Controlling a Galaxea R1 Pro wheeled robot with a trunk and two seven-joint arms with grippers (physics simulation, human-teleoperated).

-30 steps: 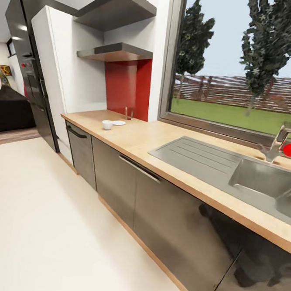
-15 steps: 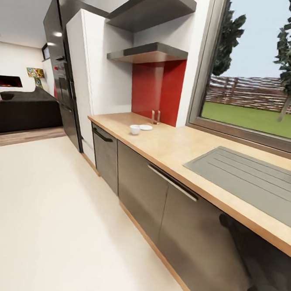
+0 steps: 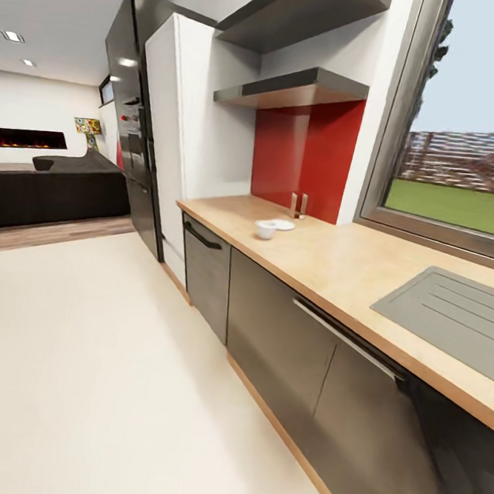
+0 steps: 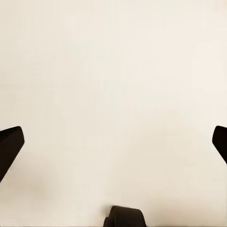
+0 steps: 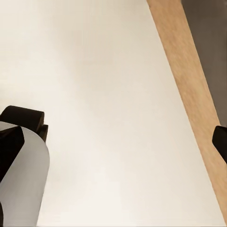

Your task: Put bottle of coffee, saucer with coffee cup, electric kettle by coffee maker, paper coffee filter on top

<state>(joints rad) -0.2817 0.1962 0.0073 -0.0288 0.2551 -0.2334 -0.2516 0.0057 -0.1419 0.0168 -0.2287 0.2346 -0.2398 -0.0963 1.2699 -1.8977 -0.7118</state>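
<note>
Head view, left edge first: a dark sofa [image 3: 51, 187] sits in the far room at the mid left, beneath a long black wall fireplace [image 3: 25, 138]. The pale cream floor [image 3: 103, 369] spreads across the lower left and centre. Moving right, a tall black refrigerator [image 3: 134, 127] stands in the upper left-centre, with a tall white cabinet [image 3: 186, 123] just beside it. Above and right of that, two grey wall shelves [image 3: 297, 87] hang above a red backsplash panel [image 3: 313, 156].

On the light wooden countertop [image 3: 335, 265], near the centre of the frame, I see the small white coffee cup [image 3: 265, 229] standing just beside the flat white saucer [image 3: 281, 224]; I cannot tell whether they touch. Behind them, against the red panel, stands a small upright metal object [image 3: 299, 205] too small to identify. Dark glossy cabinet fronts [image 3: 283, 354] run below the counter. At the right edge lie the grey sink drainboard [image 3: 450, 315] and the large window [image 3: 469, 168] onto grass.

In the left wrist view, my left gripper [image 4: 113, 146] has its dark fingertips [image 4: 9, 146] at opposite edges, spread wide over bare floor.

In the right wrist view, my right gripper [image 5: 113, 144] is likewise spread wide, over floor and a wooden plinth strip [image 5: 189, 90].
</note>
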